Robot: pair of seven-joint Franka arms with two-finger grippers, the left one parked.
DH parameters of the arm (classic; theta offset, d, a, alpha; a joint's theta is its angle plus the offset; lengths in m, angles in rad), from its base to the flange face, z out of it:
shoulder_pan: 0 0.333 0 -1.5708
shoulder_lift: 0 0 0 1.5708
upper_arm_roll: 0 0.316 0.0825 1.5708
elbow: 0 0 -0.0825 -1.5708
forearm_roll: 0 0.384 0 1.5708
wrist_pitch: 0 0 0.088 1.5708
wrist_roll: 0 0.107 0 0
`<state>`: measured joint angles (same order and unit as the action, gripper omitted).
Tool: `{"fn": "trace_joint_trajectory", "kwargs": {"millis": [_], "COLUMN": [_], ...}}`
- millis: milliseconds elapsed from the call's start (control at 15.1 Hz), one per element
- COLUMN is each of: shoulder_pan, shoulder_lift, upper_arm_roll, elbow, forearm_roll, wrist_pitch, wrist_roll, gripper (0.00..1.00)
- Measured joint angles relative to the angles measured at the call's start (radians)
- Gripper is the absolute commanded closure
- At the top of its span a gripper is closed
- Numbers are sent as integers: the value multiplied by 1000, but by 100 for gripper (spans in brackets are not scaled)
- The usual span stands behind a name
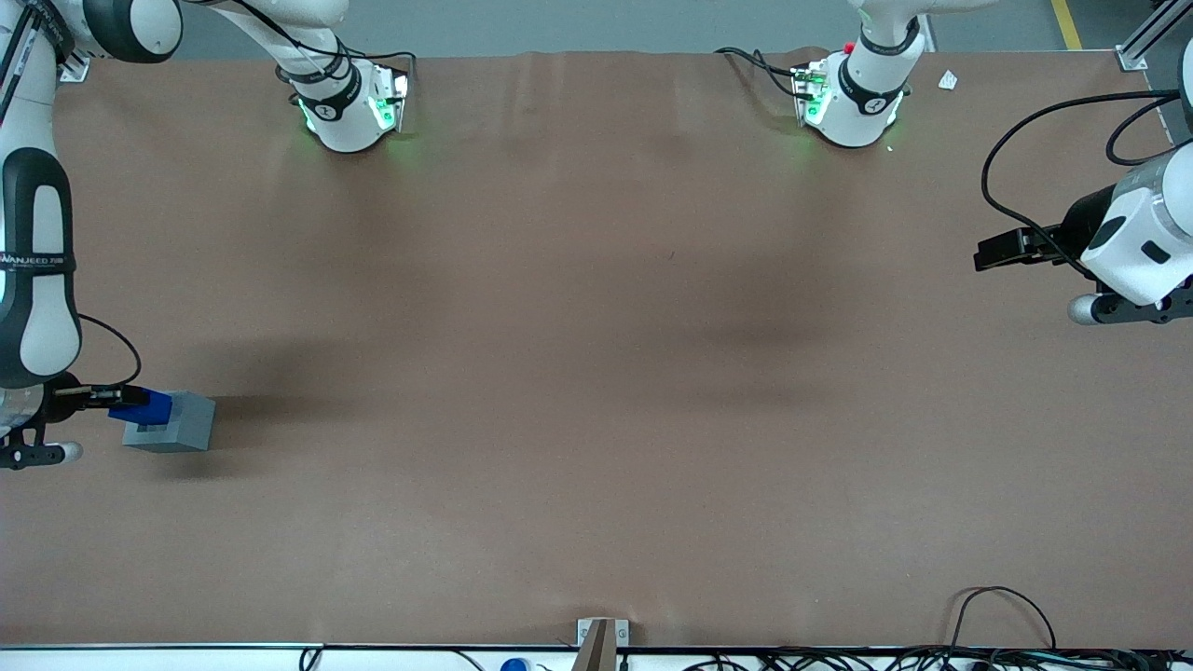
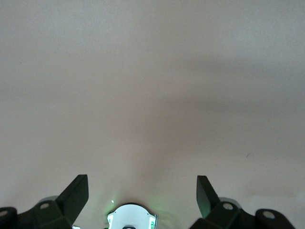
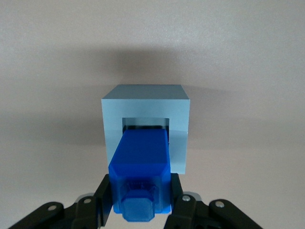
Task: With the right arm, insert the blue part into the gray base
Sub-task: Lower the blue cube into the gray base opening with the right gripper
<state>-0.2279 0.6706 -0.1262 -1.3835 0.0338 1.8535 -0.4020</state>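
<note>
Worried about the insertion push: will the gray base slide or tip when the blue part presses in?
The gray base sits loose on the table, so it may slide. Squat and cube-like, it probably won't tip. The gripper, shut on the blue part, is over its socket.

White lettering, roughly "WANJEED", on the right arm's (image 1: pixel 35 270) black band.

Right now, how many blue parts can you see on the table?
1. The blue part is held in the right arm's end effector, its tip in the gray base socket, at the working arm's end of the table.
</note>
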Motion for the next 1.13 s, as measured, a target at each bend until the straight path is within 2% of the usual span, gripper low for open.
{"fn": "trace_joint_trajectory", "kwargs": {"millis": [1128], "shoulder_pan": [0], "shoulder_lift": [68], "upper_arm_roll": [4], "elbow": [82], "forearm_roll": [-3], "wrist_pitch": [-11], "wrist_roll": [14], "gripper": [100]}}
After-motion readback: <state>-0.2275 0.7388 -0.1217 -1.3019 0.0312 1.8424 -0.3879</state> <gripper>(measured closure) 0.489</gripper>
